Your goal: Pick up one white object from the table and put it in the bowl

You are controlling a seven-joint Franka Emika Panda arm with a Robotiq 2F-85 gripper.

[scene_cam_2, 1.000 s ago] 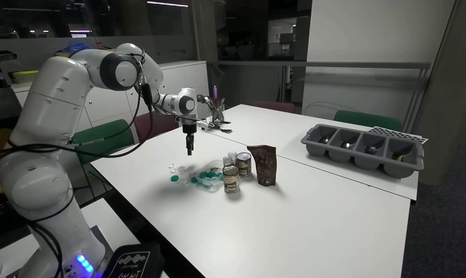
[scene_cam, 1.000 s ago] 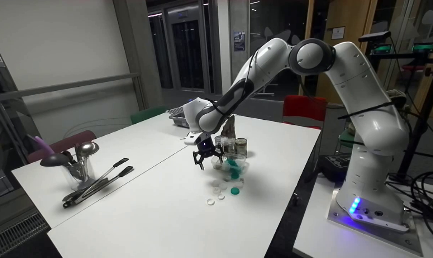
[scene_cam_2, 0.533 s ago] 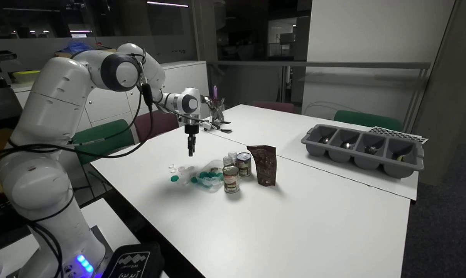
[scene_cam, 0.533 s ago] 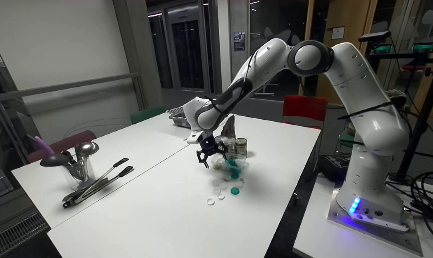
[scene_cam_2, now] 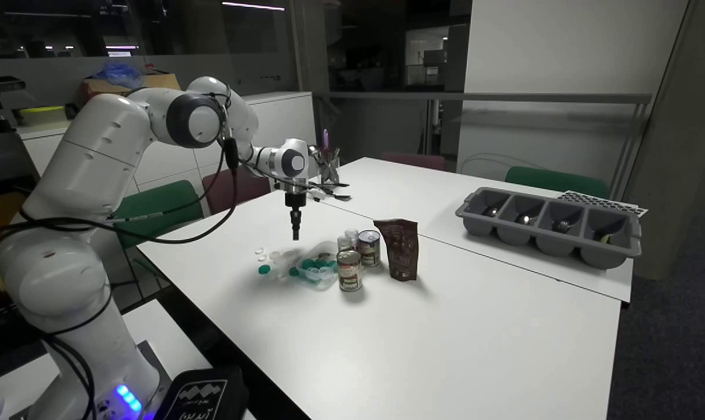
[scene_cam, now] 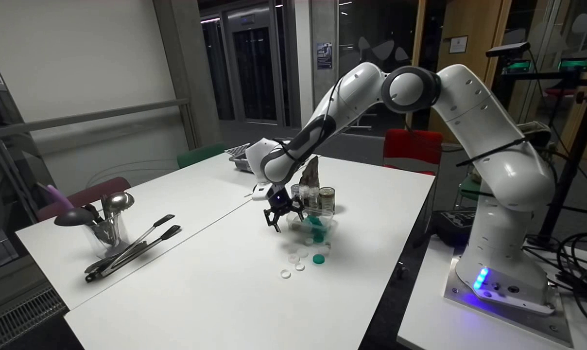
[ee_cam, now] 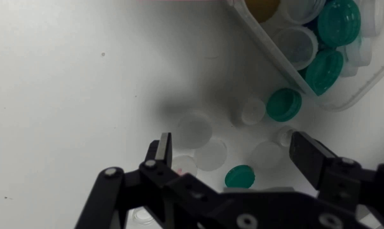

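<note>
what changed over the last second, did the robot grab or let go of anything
The arm has sunk in both exterior views. The fingers have shifted right and slightly lower in an exterior view. Nothing was visibly grasped or let go; the fingers stayed open. A white ring, a loose green cap, the brown pouch and the grey tray stayed put.

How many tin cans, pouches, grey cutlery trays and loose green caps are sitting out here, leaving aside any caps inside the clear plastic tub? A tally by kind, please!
Tin cans: 2
Brown pouch: 1
Grey cutlery tray: 1
Loose green caps: 2
Total: 6
</note>
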